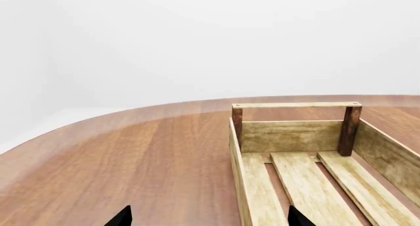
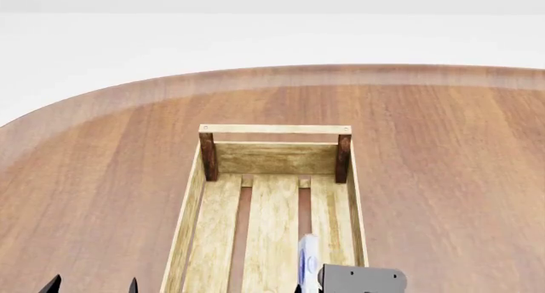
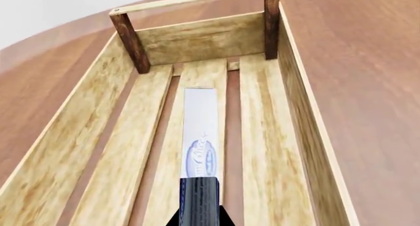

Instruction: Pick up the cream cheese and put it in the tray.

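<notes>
Your right end effector (image 3: 198, 213) grips the cream cheese (image 3: 198, 132) over the tray (image 2: 277, 157); your left end effector (image 1: 208, 217) is spread open, holding nothing.

tray (image 1: 292, 136) on wood table (image 1: 144, 157) | left claw (image 1: 208, 217) tips apart, nr tray

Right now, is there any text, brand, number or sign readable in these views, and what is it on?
Cream cheese: a dark blue oval logo with lettering inside, too blurred to read.
Same box in the head view: logo seen edge-on, unreadable.
Tray, table, right gripper: no text or markings visible.
</notes>
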{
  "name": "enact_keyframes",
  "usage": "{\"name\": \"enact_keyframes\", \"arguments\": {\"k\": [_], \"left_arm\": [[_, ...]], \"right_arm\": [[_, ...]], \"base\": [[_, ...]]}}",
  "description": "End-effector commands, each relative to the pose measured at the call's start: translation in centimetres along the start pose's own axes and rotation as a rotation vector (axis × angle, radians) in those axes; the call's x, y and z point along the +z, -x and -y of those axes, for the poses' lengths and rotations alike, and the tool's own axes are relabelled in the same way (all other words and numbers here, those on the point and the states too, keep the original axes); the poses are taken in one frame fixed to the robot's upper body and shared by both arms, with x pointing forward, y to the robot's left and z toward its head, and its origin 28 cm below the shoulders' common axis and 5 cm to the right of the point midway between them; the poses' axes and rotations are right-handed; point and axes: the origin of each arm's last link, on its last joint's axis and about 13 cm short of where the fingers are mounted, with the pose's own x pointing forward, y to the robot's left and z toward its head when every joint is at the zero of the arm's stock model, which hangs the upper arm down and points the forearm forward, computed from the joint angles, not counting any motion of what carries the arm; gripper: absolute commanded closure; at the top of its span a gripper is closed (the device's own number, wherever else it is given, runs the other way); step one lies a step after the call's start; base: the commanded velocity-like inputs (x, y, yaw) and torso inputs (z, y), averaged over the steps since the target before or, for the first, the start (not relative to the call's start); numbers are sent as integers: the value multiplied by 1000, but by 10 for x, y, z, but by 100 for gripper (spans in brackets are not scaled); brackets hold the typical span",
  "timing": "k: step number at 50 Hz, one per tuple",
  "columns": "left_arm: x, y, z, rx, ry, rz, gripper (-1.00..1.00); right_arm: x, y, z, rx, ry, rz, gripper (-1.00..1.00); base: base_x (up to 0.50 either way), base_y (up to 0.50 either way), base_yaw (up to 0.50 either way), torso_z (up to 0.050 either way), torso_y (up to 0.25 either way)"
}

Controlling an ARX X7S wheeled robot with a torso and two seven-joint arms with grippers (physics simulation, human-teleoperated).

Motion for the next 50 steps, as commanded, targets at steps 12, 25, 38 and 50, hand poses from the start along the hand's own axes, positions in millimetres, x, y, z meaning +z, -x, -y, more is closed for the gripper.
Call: {"name": "enact_keyframes", "arguments": {"k": [12, 25, 38, 50], "left_arm": [[0, 0, 0, 0, 0, 0, -100], [0, 0, 0, 0, 1, 0, -100], [0, 0, 0, 0, 0, 0, -100], [0, 0, 0, 0, 0, 0, -100]], "right_arm": [[11, -16, -7, -78, 69, -19, 100], [13, -20, -15, -62, 110, -35, 100], [16, -17, -17, -46, 115, -11, 100], [16, -17, -17, -46, 115, -11, 100]], "base": [[0, 0, 0, 0, 0], [0, 0, 0, 0, 1], [0, 0, 0, 1, 1], [0, 0, 0, 0, 0]]}}
